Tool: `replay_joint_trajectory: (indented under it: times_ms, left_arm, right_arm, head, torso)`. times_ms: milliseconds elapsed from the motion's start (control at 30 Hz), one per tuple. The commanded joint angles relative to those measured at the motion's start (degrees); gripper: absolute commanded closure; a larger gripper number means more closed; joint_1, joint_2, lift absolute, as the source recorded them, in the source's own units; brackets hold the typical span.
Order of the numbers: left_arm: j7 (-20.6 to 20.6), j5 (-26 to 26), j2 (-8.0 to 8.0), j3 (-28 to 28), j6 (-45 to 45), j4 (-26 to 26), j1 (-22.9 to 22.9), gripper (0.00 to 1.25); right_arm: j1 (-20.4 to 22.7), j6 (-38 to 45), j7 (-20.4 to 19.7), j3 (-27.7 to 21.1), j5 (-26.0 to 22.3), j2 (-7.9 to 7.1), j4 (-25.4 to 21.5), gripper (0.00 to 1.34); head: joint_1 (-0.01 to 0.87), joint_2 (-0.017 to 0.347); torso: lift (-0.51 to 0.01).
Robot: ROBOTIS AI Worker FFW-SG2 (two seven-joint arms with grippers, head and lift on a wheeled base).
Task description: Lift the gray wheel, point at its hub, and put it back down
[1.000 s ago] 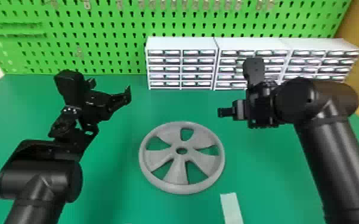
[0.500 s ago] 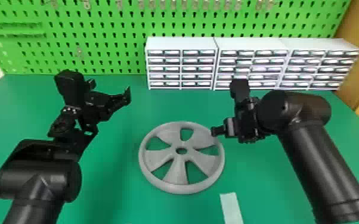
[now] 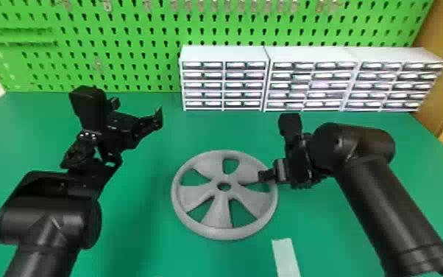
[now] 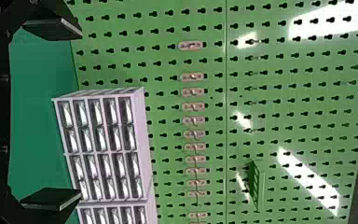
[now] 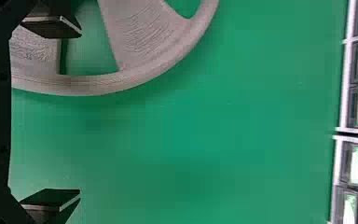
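Green pegboard point(image 3: 121, 55) rises behind the green table point(image 3: 147, 228), and three sets of small drawers point(image 3: 224, 53) stand in a row at its foot, beyond the wheel and running off to its right. We see the gray wheel point(image 3: 219, 215) lying flat on the table, a single dull gray all over. Five broad spokes point(image 3: 195, 197) flare as they run out from the hub point(image 3: 224, 196) to a smooth, rounded rim point(image 3: 228, 234), and the green tabletop shows through the five openings between them. A round hole pierces the hub. Up close, in our right wrist view, we make out fine, wavy lines across the spokes, while the rim curves around them with closely spaced lines of its own.

We have our right gripper point(image 3: 292, 178) at the right side of the wheel, its fingers spread and holding nothing. One finger is over the rim's right side; we cannot tell whether it touches. Our left gripper point(image 3: 138, 107) is above the table, to the left of the wheel and farther back, also spread wide with nothing between its fingers. A pale strip point(image 3: 285, 258) lies nearer us than the wheel, a little to its right.
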Motion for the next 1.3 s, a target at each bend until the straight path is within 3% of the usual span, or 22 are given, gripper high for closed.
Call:
replay_joint_trajectory:
  times_ms: [0,1000,1100,1267]
  left_arm:
    - [0.0,-0.1,0.0,-0.1,0.0,0.0,0.0,0.1]
    - [0.0,-0.5,0.0,-0.3,0.0,0.1,-0.2,0.1]
    - [0.0,-0.5,0.0,-0.3,0.0,0.1,-0.2,0.1]
    - [0.0,-0.5,0.0,-0.3,0.0,0.1,-0.2,0.1]
  right_arm:
    - [-0.1,-0.7,0.0,0.5,0.5,0.01,1.6,0.09]
    - [-0.1,-3.3,0.0,0.7,0.8,0.27,5.1,0.13]
    - [-0.1,-3.7,0.1,0.8,0.8,0.27,5.1,0.24]
    - [-0.1,-3.9,0.7,1.2,0.8,0.27,5.2,0.7]
  head:
    - [0.692,0.048]
    - [0.692,0.048]
    - [0.692,0.048]
    - [0.692,0.048]
  torso:
    - [-0.088]
    - [-0.088]
    - [-0.088]
    - [-0.088]
